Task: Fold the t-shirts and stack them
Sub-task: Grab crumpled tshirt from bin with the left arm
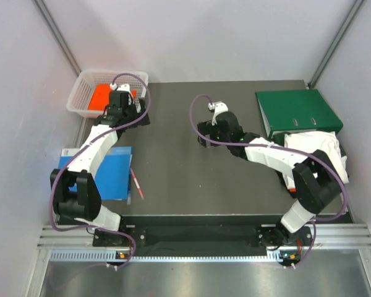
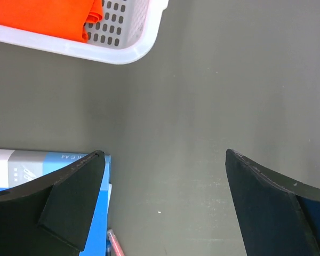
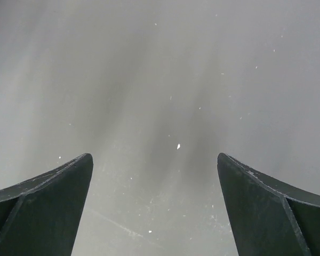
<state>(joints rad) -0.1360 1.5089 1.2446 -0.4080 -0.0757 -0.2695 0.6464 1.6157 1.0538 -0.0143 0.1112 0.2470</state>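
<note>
Both end effectors stood wide open and held nothing. The left end effector hung over bare table near the table's far-left corner, with its fingers spread apart. Beside it, a white basket sat on that corner and held a folded orange t-shirt. A blue book lay flat along the table's left edge, with a red pen just beside it. The right end effector hovered over the middle of the table, and only the grey surface showed between its fingers. A crumpled white t-shirt lay at the table's right edge, partly under the right arm. It touched the near side of a green binder in the far-right corner.
</note>
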